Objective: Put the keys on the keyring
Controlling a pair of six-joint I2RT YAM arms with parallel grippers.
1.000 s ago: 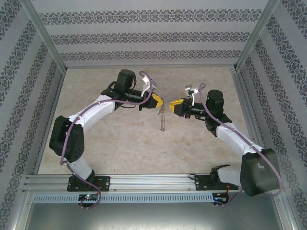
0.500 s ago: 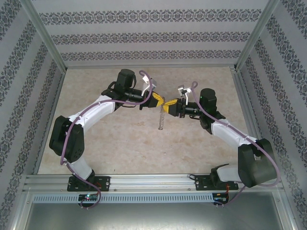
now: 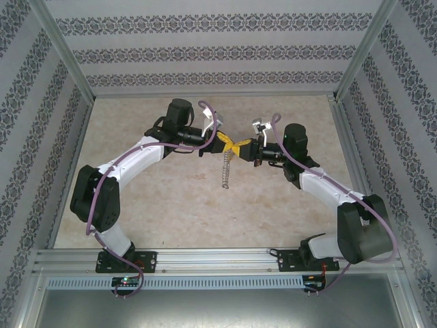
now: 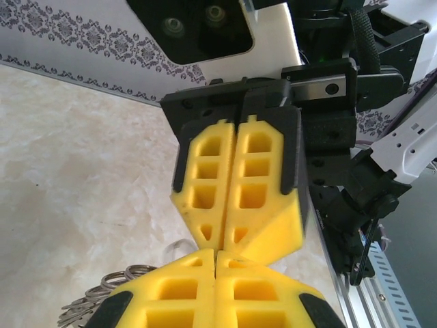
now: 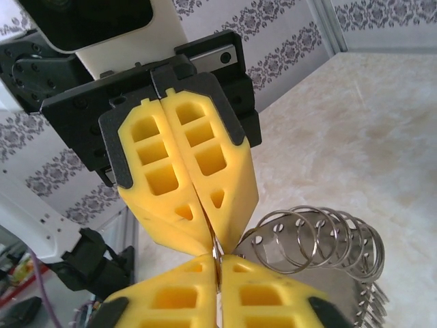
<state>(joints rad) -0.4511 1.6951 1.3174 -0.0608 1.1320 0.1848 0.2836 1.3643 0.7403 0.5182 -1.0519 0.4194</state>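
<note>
My left gripper (image 3: 230,144) and right gripper (image 3: 242,147) meet tip to tip above the middle of the table, both shut. The keyring (image 3: 225,169), a bunch of thin grey metal hoops with flat grey holed pieces, hangs below them. In the right wrist view a thin metal edge runs between the right gripper (image 5: 217,260) and the left gripper (image 5: 209,239), with the keyring (image 5: 321,236) coiled beside them. In the left wrist view the keyring (image 4: 109,282) shows beside the left gripper (image 4: 217,257), facing the right gripper (image 4: 221,243). The keys are hidden.
The beige marbled table (image 3: 171,205) lies open under and around the arms. Patterned walls (image 3: 218,51) close in the back and both sides. An aluminium rail (image 3: 205,260) runs along the near edge by the arm bases.
My right gripper has moved left to meet the left gripper's tips and has shut there. The hanging keyring has swung slightly left. The left arm has stayed put.
</note>
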